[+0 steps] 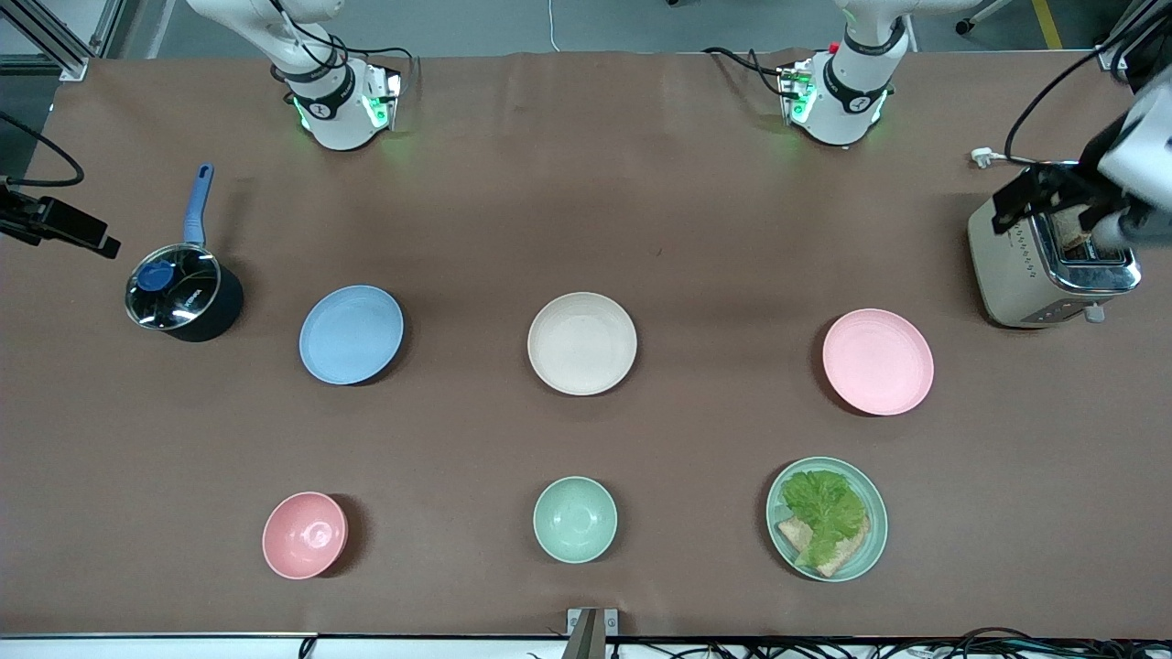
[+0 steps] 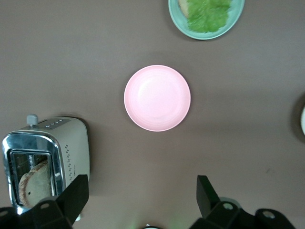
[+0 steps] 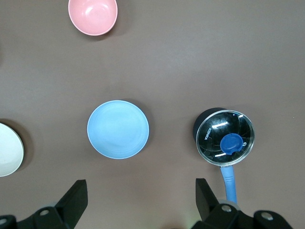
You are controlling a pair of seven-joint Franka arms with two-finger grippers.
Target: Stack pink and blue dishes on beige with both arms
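Note:
The light blue plate [image 1: 351, 334] [image 3: 118, 129], the beige plate [image 1: 582, 343] and the pale pink plate [image 1: 877, 361] [image 2: 157, 98] lie apart in one row across the table's middle. The blue one is toward the right arm's end and the pink one toward the left arm's end. My left gripper [image 2: 140, 191] hangs open and empty high over the table beside the toaster. My right gripper [image 3: 139, 191] is open too, with nothing in it, high over bare table between the blue plate and the pot. An edge of the beige plate [image 3: 7, 150] shows in the right wrist view.
A dark pot with a glass lid and blue handle [image 1: 179, 293] stands at the right arm's end. A toaster with bread in it [image 1: 1044, 265] stands at the left arm's end. Nearer the front camera lie a pink bowl [image 1: 305, 535], a mint bowl [image 1: 575, 519] and a mint plate with lettuce and bread [image 1: 827, 519].

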